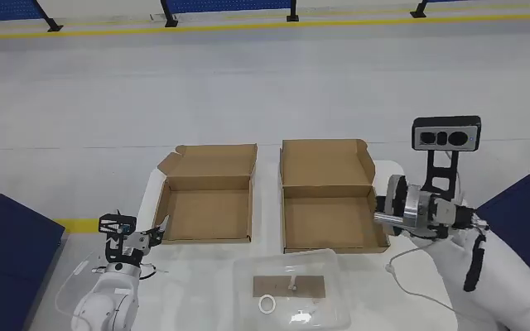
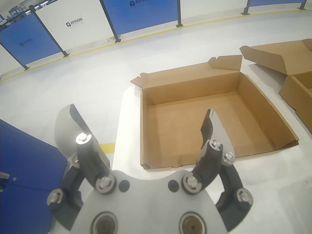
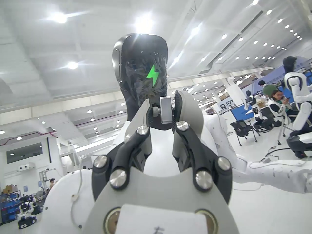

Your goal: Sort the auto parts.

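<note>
My left gripper point(image 2: 141, 113) is open and empty, low over the table's left corner point(image 1: 156, 230), just left of the left cardboard box point(image 2: 199, 127). My right gripper point(image 3: 162, 107) is turned upward and shut on a small silver metal part point(image 3: 166, 113) with a bolt-like stub on one side. The right arm point(image 1: 414, 207) is beside the right cardboard box point(image 1: 331, 222). A clear plastic tray point(image 1: 331, 261) at the table's front holds a white ring point(image 1: 267, 304) and a small pale part point(image 1: 292, 285) on a brown card.
Both boxes point(image 1: 207, 215) are open with lids folded back and bare floors. The right box point(image 2: 299, 83) stands close beside the left one. A white cable point(image 1: 402, 277) hangs from the right arm. A blue panel point(image 1: 25, 248) borders the left side.
</note>
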Controlling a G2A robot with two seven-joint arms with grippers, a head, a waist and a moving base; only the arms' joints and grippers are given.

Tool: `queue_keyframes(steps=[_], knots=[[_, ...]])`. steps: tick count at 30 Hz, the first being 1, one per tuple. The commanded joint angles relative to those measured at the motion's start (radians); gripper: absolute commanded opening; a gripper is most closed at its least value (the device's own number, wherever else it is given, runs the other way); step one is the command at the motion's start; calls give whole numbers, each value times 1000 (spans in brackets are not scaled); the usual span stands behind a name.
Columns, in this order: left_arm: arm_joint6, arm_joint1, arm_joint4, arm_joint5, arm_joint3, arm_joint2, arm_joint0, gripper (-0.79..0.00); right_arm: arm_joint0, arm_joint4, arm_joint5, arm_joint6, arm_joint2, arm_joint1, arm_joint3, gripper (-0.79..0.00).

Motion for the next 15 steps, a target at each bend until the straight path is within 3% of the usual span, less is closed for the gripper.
queue_keyframes(steps=[1,15], knots=[[0,0,0,0,0,0,0,0,16,19,12,12,-7,-16,9,-785],[0,0,0,0,0,0,0,0,-17,81,62,-41,18,-40,-35,-785]])
